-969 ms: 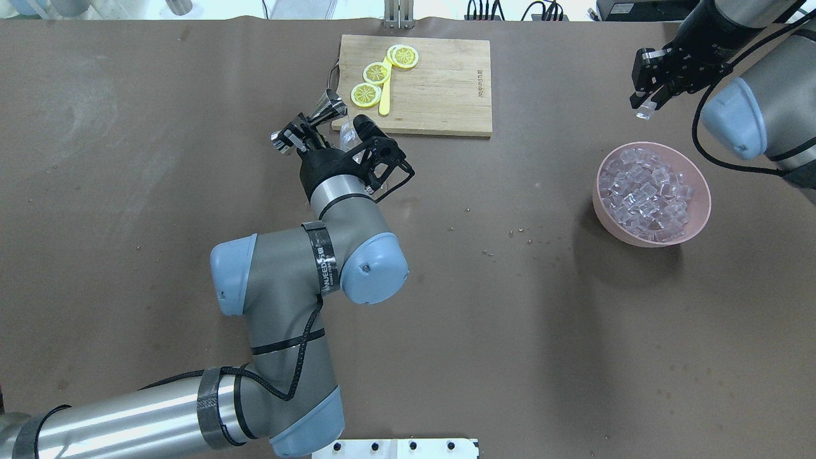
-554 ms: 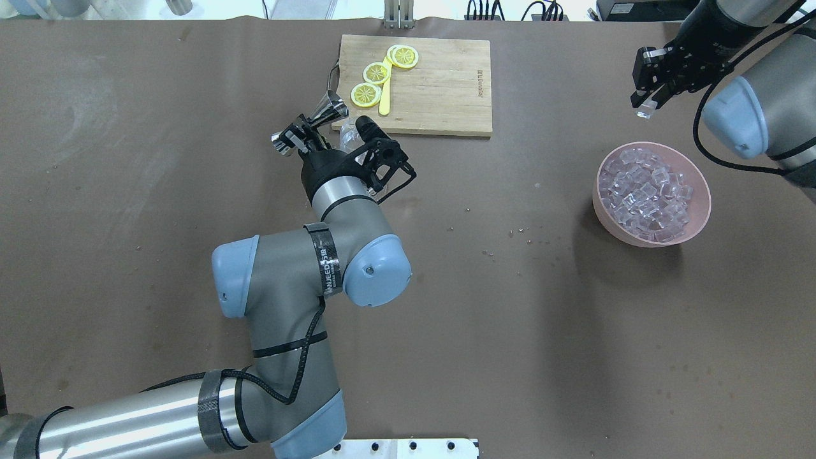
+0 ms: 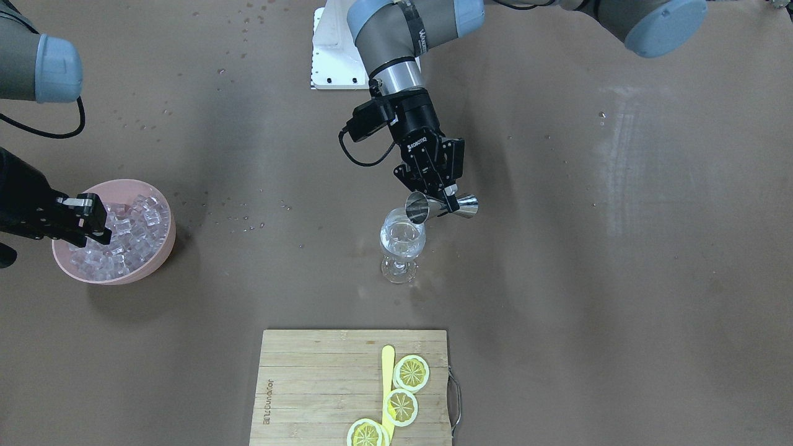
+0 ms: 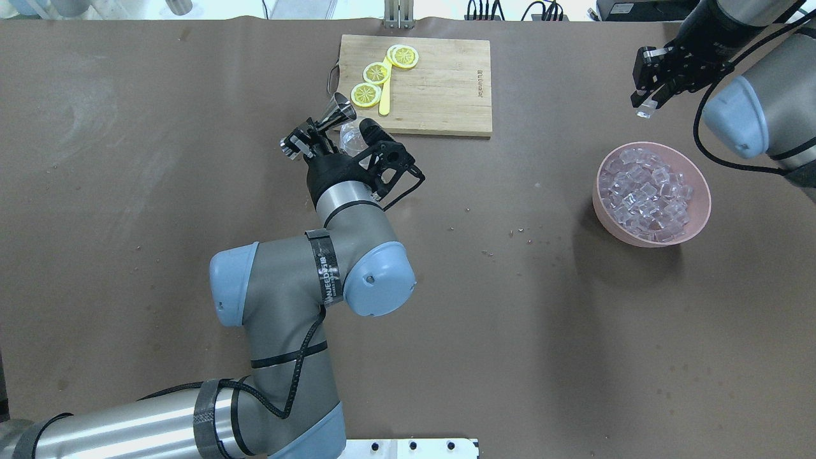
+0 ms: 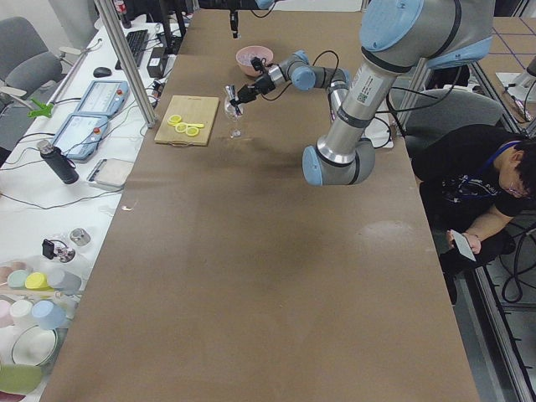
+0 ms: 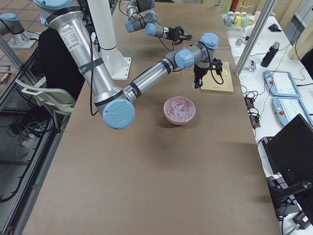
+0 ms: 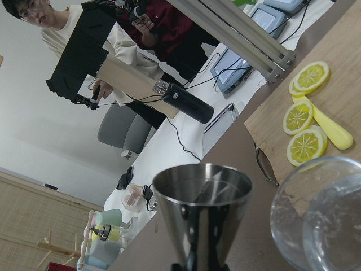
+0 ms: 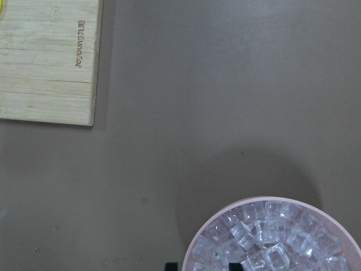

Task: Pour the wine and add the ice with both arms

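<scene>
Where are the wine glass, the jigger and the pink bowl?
wine glass (image 3: 403,240): front-facing view, its rounded bowl.
jigger (image 3: 419,208): front-facing view, the cup nearest the glass.
pink bowl (image 4: 604,217): overhead view, its left wall.

The ice, a heap of small clear glossy cubes, fills a pink bowl at 3 o'clock on the bench, seen from overhead. The silver-grey, blue-capped right arm enters from 2 o'clock, its black right claw pinching a single cube at the bowl's 12 o'clock. The matching left arm reaches from 7 o'clock toward 12, left claw clamped on a tilted jigger.
</scene>
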